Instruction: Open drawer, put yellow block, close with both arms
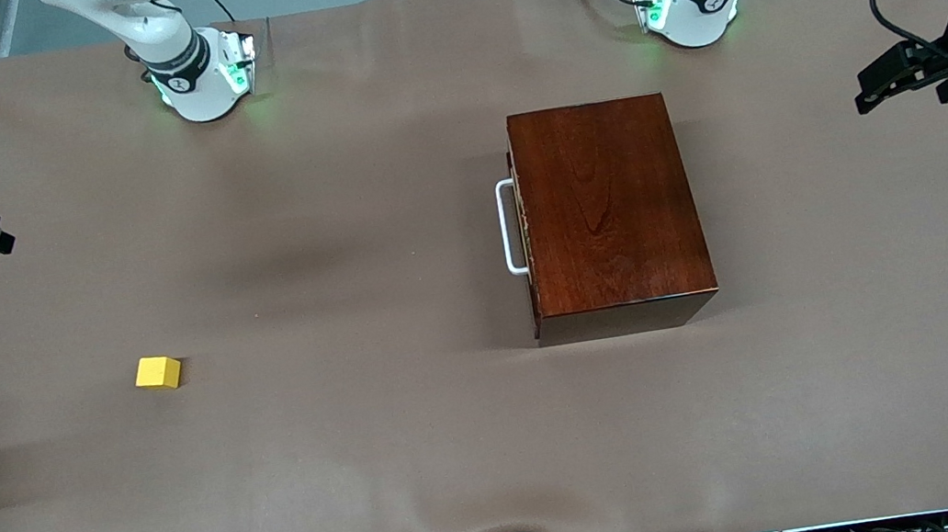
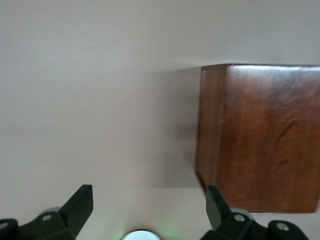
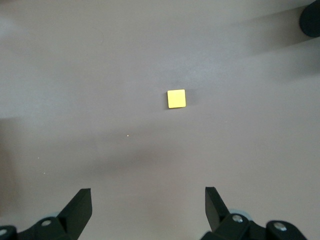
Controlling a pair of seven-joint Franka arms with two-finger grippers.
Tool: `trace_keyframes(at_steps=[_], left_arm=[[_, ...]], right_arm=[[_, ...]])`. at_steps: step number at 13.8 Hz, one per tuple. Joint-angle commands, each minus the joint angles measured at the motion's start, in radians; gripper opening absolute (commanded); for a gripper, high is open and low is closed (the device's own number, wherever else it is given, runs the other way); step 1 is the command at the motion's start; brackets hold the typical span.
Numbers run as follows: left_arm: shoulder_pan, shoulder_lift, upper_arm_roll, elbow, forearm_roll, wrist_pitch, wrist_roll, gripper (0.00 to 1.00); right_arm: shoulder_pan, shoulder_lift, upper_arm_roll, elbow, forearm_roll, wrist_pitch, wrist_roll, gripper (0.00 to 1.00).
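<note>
A brown, faintly wrinkled cloth covers the table (image 1: 372,466), and most of it lies bare, leaving wide room on every side of the 2 objects. The wooden box (image 1: 610,210) sits toward the left arm's end, just in front of that arm's base; its lid is glossy dark reddish-brown with visible grain and square, sharp edges. The drawer (image 1: 523,227) is shut flush in the box face that looks toward the right arm's end, and its white U-shaped bar handle (image 1: 509,227) juts out over bare cloth. The yellow block (image 1: 158,373), a small matte cube with crisp corners, rests well apart from the box, toward the right arm's end and nearer the front camera. The left gripper (image 1: 863,100) hangs high over the table at its own end, well clear of the box, its black fingers (image 2: 80,202) spread wide and holding nothing. The right gripper (image 1: 2,241) hangs high over the table at the other end, its fingers (image 3: 79,205) likewise spread wide and empty, with the block on the cloth below its wrist camera.
</note>
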Motion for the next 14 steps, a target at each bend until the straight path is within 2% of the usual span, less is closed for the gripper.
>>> trace_keyframes(at_steps=[1,7,14], left_arm=[[-0.016,0.065,-0.007,0.089,-0.043,-0.008,-0.107,1.0],[-0.206,0.18,-0.004,0.165,-0.059,0.031,-0.263,1.0],[-0.416,0.277,-0.001,0.185,-0.042,0.191,-0.555,1.0]], right_arm=[[0.003,-0.003,0.002,0.008,-0.01,-0.008,-0.005,1.0],[-0.002,-0.003,-0.001,0.007,-0.01,-0.012,-0.065,1.0],[0.003,-0.003,0.002,0.011,-0.008,-0.005,-0.06,1.0]])
